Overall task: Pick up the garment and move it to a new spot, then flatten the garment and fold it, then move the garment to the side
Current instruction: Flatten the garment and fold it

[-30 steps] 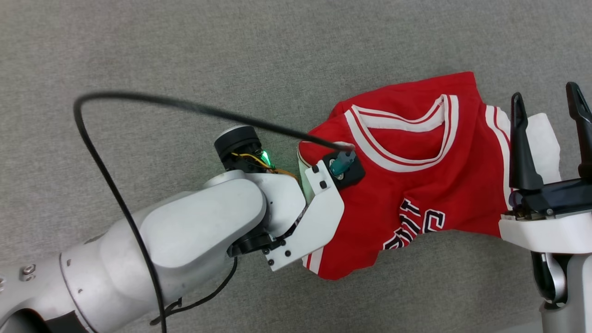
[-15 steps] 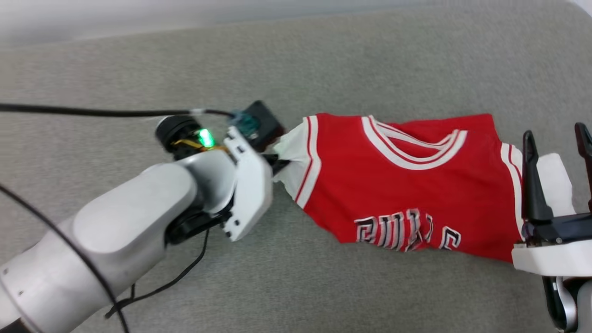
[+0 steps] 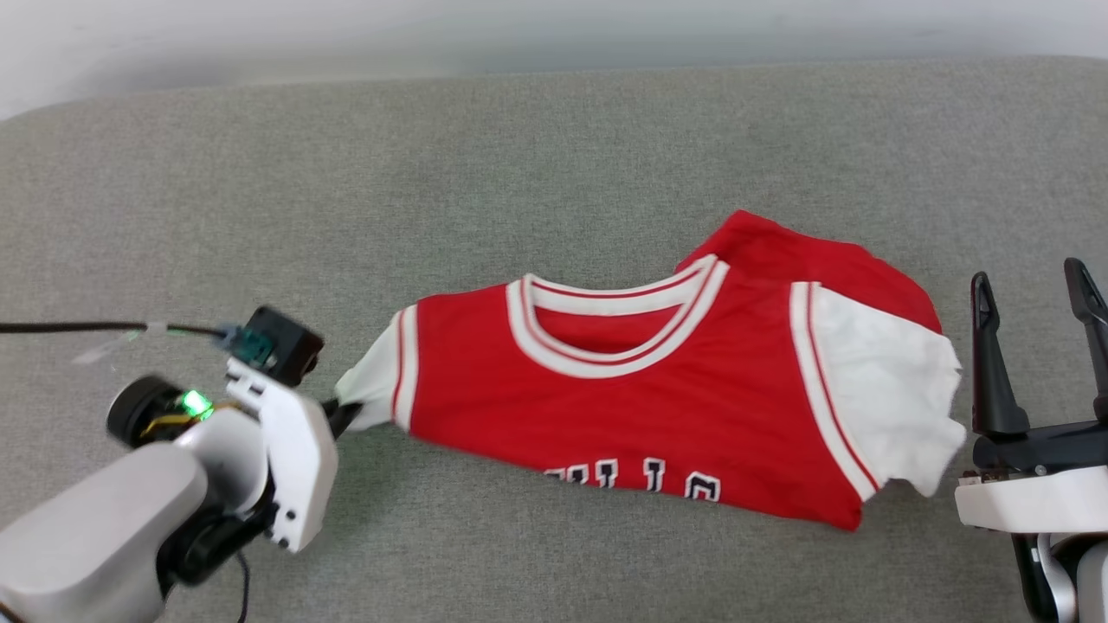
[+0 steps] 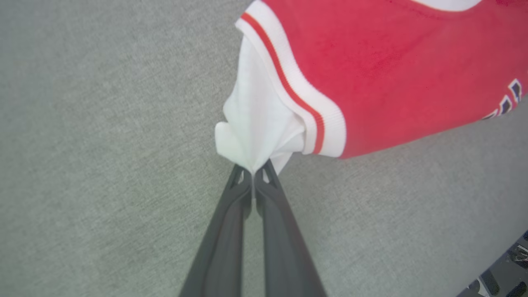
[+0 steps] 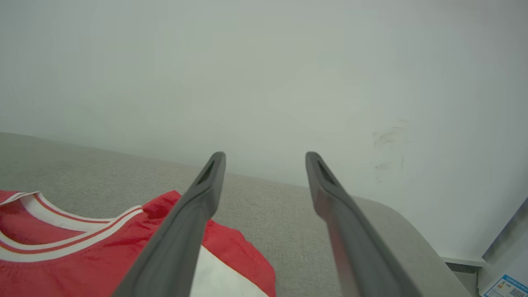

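Observation:
The garment is a red jersey with white sleeves and striped trim, stretched across the grey surface; black lettering shows along its lower edge. My left gripper is shut on the tip of the garment's white sleeve, which bunches at the fingertips. In the head view the left gripper pulls that sleeve toward the left. My right gripper stands open just right of the other white sleeve, holding nothing. From the right wrist, the open right gripper points past the garment's collar toward a wall.
The grey fabric surface runs back to a pale wall. A black cable leads to the camera on my left wrist. The surface's rounded corner lies right of the garment.
My left gripper shut on the white sleeve and dragged it left, stretching the garment out. The head camera tilted up, so the wall now shows. The right gripper stayed open.

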Controlling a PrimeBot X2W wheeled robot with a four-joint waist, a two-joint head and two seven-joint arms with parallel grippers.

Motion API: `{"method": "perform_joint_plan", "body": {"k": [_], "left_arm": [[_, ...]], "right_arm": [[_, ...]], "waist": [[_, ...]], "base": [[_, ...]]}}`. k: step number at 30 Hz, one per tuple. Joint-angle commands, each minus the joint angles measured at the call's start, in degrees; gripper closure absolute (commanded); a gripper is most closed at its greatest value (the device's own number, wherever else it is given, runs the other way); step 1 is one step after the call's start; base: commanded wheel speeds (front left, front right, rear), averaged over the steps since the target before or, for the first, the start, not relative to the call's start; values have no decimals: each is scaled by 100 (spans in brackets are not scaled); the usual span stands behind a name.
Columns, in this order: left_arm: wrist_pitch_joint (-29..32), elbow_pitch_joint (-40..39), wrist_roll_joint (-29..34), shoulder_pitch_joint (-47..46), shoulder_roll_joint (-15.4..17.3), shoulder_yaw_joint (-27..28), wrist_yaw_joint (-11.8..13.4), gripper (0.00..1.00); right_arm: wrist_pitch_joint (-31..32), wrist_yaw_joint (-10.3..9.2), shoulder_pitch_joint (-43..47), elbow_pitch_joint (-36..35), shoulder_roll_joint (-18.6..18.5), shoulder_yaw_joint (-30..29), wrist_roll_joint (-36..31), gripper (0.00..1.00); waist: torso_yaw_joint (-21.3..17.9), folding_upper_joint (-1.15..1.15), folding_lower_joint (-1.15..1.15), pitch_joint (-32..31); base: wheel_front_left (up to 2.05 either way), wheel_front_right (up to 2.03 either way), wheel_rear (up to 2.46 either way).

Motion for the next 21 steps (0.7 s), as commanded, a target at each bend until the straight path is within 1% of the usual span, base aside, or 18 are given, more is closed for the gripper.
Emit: {"method": "perform_joint_plan", "body": {"k": [1, 5, 9, 10, 11, 12, 15, 18, 21], "left_arm": [[-10, 52, -47, 135, 58, 6, 58, 100], [-33, 293, -265, 459, 36, -51, 73, 100], [-48, 624, -393, 643, -122, -123, 10, 100], [-102, 689, -386, 645, -172, -116, -2, 80], [-163, 721, -382, 626, -214, -88, -3, 12], [-237, 747, -381, 591, -239, -44, -1, 0], [-302, 694, -326, 422, -155, 38, -31, 0], [-320, 476, -289, 255, -23, 138, 15, 0], [-262, 141, -233, 43, 174, 255, 82, 0]], "right_arm": [[-11, -4, 50, 33, -31, 9, 8, 0], [-11, -4, 53, 117, -28, 31, -1, 0], [-11, -4, 17, 189, -21, 63, -3, 0], [-11, -4, 21, 207, -20, 60, -4, 0], [-11, -4, 40, 221, -19, 51, -5, 0], [-11, -4, 67, 228, -14, 33, -6, 0], [-11, -4, 133, 229, 17, -24, -9, 0], [-11, -4, 186, 204, 42, -61, 0, 0], [-11, -4, 190, 180, 73, -75, 3, 0]], "waist": [[-15, 0, 0, 26], [-60, 0, 0, 80], [-119, 0, 0, 67], [-125, 0, 0, 44], [-126, 0, 0, 16], [-123, 0, 0, -15], [-108, 0, 0, -113], [-89, 0, 0, -178], [-66, 0, 0, -202]], "base": [[0, 0, 0], [0, 0, 0], [0, 0, 0], [0, 0, 0], [0, 0, 0], [0, 0, 0], [0, 0, 0], [0, 0, 0], [0, 0, 0]]}}
